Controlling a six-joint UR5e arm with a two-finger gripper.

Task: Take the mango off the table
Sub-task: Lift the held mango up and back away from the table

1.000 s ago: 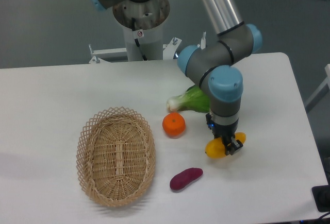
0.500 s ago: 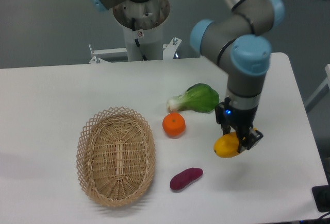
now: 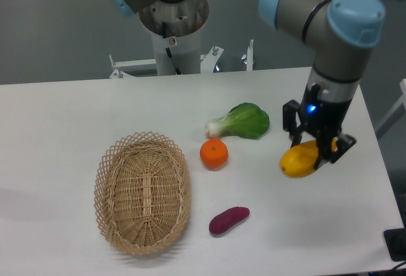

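The mango [image 3: 301,160] is up in the gripper [image 3: 316,150] — yellow-orange body tilted, its blunt end poking out low at about 8 o'clock from the black fingers [image 3: 291,122], which are clamped on either side of its upper half. It hangs over the right part of the white table [image 3: 57,130], and no part of it looks to be resting on the top. The arm [image 3: 330,22] drops in from 12 o'clock, grey with pale blue caps, a small blue light glowing on the wrist. Out from the mango: at 10 o'clock, near, lies the bok choy [image 3: 242,122], leaf toward the gripper. At 9 o'clock sits the round orange [image 3: 214,153], just below the bok choy's white stem. At 7 o'clock, well apart, the purple sweet potato [image 3: 229,219]. Far off at 9 o'clock — the oval wicker basket [image 3: 143,191].
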